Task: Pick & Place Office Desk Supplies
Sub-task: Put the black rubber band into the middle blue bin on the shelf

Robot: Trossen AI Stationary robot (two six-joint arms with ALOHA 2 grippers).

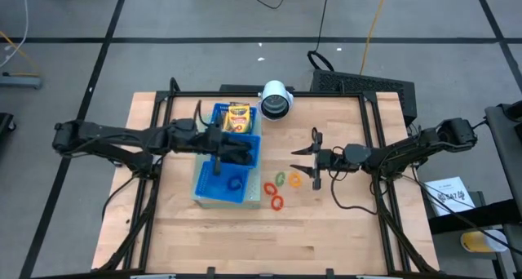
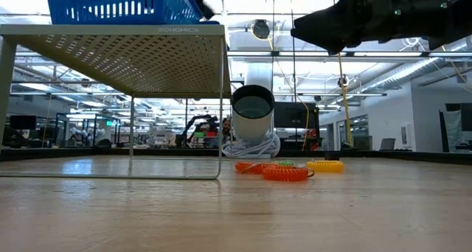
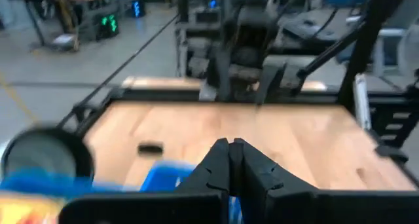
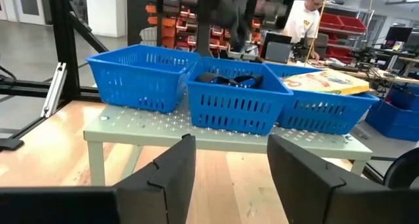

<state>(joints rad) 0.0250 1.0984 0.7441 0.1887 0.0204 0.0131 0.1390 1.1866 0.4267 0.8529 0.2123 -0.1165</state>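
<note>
High view: left gripper (image 1: 218, 163), fingers together, over the tray (image 1: 204, 189); right gripper (image 1: 315, 159), fingers apart, empty, just right of the rings (image 1: 280, 188). Crayon box (image 1: 237, 117) in far compartment. Low view: rings lie on the table (image 2: 236, 208). Right wrist view: clips (image 4: 229, 80) in middle compartment.

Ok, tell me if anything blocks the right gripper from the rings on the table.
Nothing visible does. The right gripper is open, just right of the orange ring, with the green ring and red rings beyond it. Only bare table lies between.
</note>
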